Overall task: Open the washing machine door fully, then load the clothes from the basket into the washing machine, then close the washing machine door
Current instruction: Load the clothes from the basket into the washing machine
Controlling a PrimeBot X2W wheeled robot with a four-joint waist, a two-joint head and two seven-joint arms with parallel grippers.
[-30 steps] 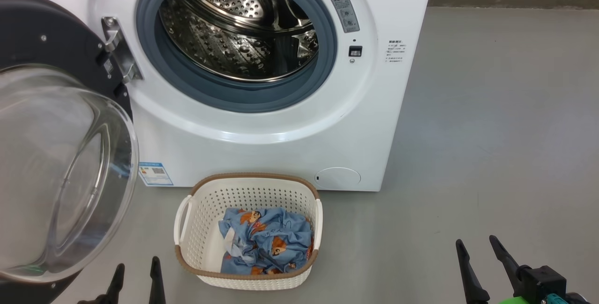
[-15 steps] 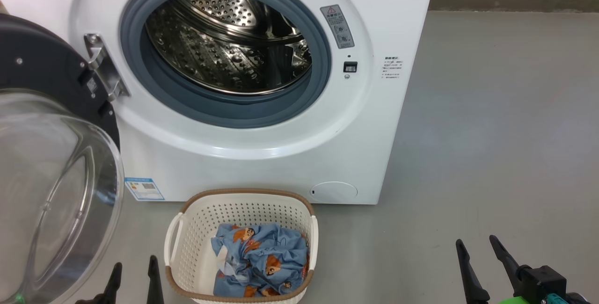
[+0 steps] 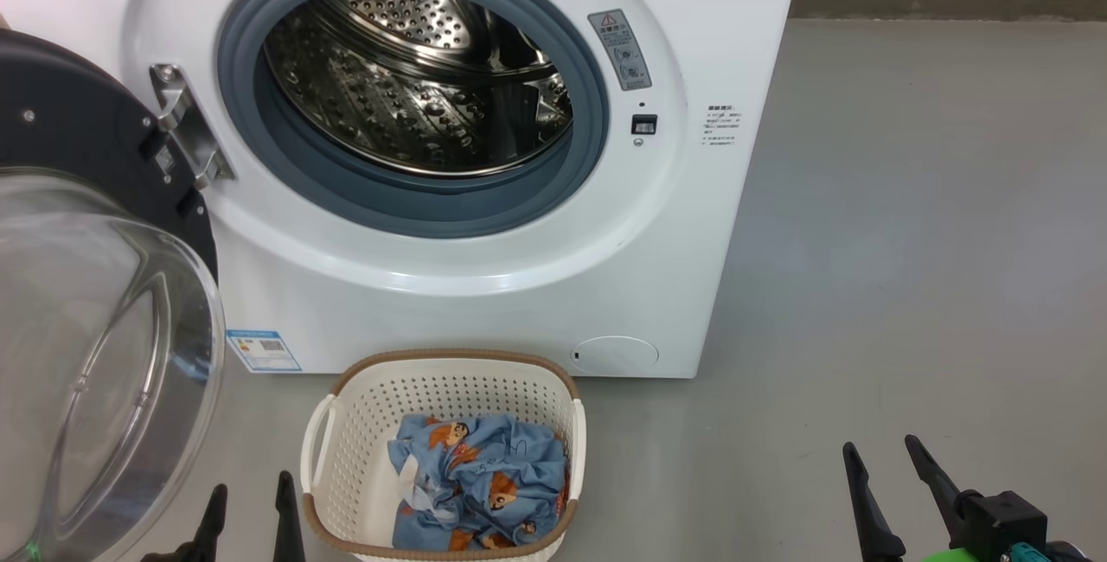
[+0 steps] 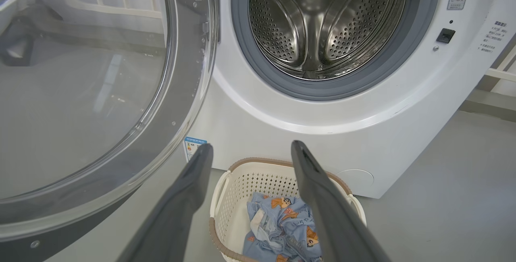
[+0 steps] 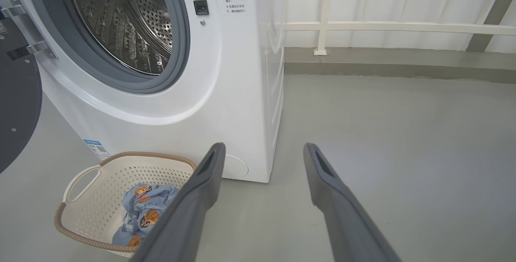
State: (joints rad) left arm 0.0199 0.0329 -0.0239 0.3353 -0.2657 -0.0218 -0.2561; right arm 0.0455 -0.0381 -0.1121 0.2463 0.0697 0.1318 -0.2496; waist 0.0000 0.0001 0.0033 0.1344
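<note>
The white washing machine [image 3: 519,285] stands ahead, its steel drum [image 3: 415,78] bare inside the grey ring. Its black door [image 3: 78,138] hangs swung out at the left, with the glass bowl [image 3: 95,354] bulging toward me. In front sits the cream basket [image 3: 363,450], holding crumpled light blue clothes [image 3: 476,493] with orange-brown figures. My left gripper [image 3: 249,501] is open just left of the basket, empty. My right gripper [image 3: 882,463] is open well to the right over bare floor. The left wrist view looks past open fingers [image 4: 193,181] at the clothes [image 4: 282,225] and basket [image 4: 229,201].
Grey floor [image 3: 908,242] spreads to the right of the machine. A low kerb [image 3: 951,0] runs along the back. In the right wrist view a white railing [image 5: 383,26] and pale wall stand behind the machine's side. A blue label [image 3: 264,350] sits at the machine's lower left corner.
The whole head view has shifted: machine and basket sit lower and further left in the picture than a second ago, a camera move. Both grippers hold the same place in the picture, open.
</note>
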